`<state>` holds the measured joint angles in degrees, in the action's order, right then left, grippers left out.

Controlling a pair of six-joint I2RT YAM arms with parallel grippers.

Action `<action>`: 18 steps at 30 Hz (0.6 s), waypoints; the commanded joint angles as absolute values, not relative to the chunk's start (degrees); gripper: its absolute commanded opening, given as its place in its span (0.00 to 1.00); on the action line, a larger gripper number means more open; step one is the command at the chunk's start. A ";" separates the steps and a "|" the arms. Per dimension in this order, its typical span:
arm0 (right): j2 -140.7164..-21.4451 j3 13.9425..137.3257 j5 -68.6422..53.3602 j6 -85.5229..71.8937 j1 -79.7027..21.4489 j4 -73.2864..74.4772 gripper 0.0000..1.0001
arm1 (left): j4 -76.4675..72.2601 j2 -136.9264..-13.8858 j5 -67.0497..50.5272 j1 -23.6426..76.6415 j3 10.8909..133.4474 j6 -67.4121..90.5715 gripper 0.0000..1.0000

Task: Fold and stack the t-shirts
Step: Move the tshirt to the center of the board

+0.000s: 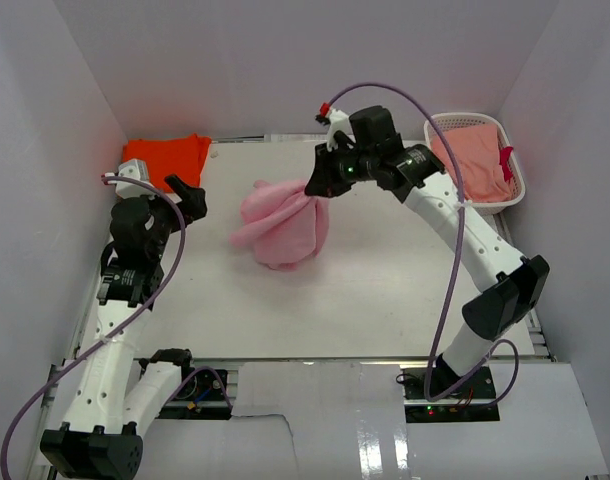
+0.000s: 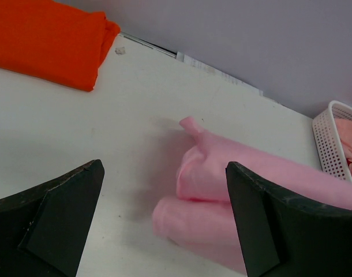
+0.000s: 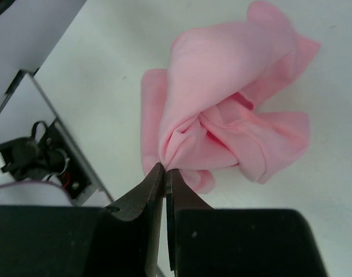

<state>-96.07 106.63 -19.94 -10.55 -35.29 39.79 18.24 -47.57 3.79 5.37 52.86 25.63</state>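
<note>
**Mia:** What is the left gripper (image 1: 188, 196) doing?

**Ben:** Nothing right now. Its jaws are wide open and hold nothing. The orange t-shirt (image 1: 165, 158) lies just behind it, in the far corner of the desk (image 1: 385, 300). It looks folded.

**Mia:** And where is the pink t-shirt (image 1: 282, 228)?

**Ben:** It is in front of the left gripper's open jaws, a bit to their right, and it does not touch them. It hangs in a bunch from the right gripper (image 3: 165, 171). The low part hangs above the desk.

**Mia:** So the right gripper has it?

**Ben:** Yes. Its jaws are squeezed nearly together on a little pinch of pink cloth, right at the tips.

**Mia:** How do we do this bit well?

**Ben:** I think the shirt must lie flat first, because you can't fold a bunch neatly. The pinch is small and might slip, so the right gripper should hold on tight. The left gripper should reach over and take a loose edge low down, well away from that pinch. Then the two can pull apart gently and spread the cloth out.

**Mia:** What is to the right of the right gripper?

**Ben:** A white basket (image 1: 465, 117) with a peach cloth in it, well apart from the pink t-shirt. It isn't needed for this bit.
</note>
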 commanded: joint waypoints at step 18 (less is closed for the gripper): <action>-88.14 90.43 -18.55 -14.33 -41.13 33.13 0.08 | 19.16 -44.39 -2.45 5.10 49.92 26.37 0.98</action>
